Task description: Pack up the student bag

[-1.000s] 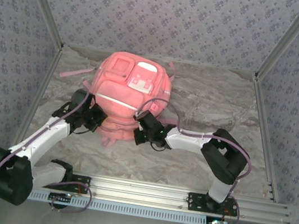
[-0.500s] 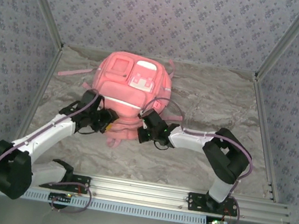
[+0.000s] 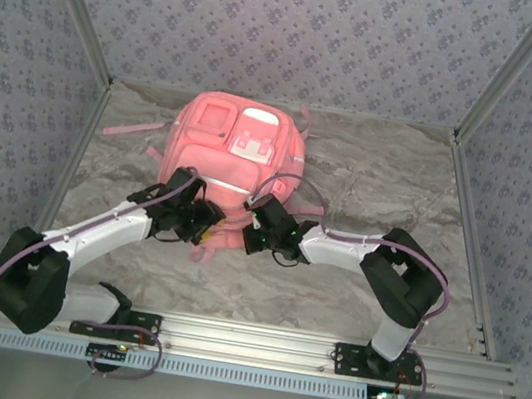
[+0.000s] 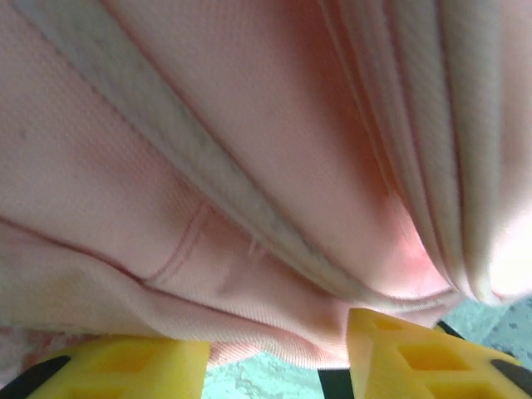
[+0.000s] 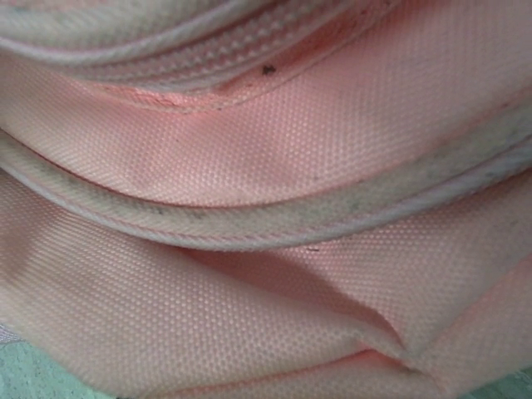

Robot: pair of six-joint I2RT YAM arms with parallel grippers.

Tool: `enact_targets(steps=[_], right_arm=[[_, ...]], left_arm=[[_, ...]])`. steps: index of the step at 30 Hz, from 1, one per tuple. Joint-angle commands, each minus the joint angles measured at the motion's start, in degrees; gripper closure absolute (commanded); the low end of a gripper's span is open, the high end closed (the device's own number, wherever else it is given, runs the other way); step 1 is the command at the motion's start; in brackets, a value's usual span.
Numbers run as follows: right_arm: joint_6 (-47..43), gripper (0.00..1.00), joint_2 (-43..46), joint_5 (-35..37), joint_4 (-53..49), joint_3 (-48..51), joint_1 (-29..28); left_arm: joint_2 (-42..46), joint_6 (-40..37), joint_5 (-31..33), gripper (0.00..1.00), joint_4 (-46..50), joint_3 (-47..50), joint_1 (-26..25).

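Note:
The student bag (image 3: 238,150), a big pink backpack with white patches, lies flat in the middle of the table. My left gripper (image 3: 209,226) is at its near edge, open. In the left wrist view the yellow fingers (image 4: 399,357) stand apart, with the bag's lower hem (image 4: 274,328) hanging just above the gap of the left gripper (image 4: 274,353). My right gripper (image 3: 249,229) presses into the near right edge of the bag. Its fingers are buried in folded pink fabric and white piping (image 5: 266,224), shut on a pinch of it.
The marbled table (image 3: 379,187) is boxed in by patterned walls on three sides. A pink strap (image 3: 135,128) trails left from the bag. The metal rail (image 3: 274,343) carrying both arm bases runs along the near edge.
My left arm swung right, from the bag's left side to its near edge, and its gripper went from shut to open. The right arm barely moved.

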State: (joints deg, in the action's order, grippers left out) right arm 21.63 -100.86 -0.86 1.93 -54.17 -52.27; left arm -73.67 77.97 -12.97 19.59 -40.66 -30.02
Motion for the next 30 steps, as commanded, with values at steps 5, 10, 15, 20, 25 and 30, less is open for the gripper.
enact_targets(steps=[5,10,15,20,25,30], right_arm=[[0.5,1.00,-0.2,0.0,2.2,1.3,-1.2],[0.5,1.00,0.8,0.7,2.1,2.2,-1.4],[0.5,1.00,1.8,1.6,1.5,3.1,-1.4],[0.3,1.00,2.0,2.6,1.2,3.7,-0.8],[0.2,1.00,1.7,2.7,1.1,3.6,0.1],[-0.1,1.00,1.3,2.6,0.8,3.0,1.9]], left_arm=[[-5.5,4.3,4.3,0.73,0.2,-3.5,0.9],[-3.8,2.5,6.5,0.97,1.6,-3.3,1.2],[-0.6,0.5,8.1,1.00,4.1,-2.8,2.5],[3.3,-1.3,8.7,1.00,6.4,-1.8,4.3],[5.7,-2.7,7.2,1.00,7.6,-0.2,6.0],[8.1,-4.0,6.0,1.00,8.8,2.2,7.7]])
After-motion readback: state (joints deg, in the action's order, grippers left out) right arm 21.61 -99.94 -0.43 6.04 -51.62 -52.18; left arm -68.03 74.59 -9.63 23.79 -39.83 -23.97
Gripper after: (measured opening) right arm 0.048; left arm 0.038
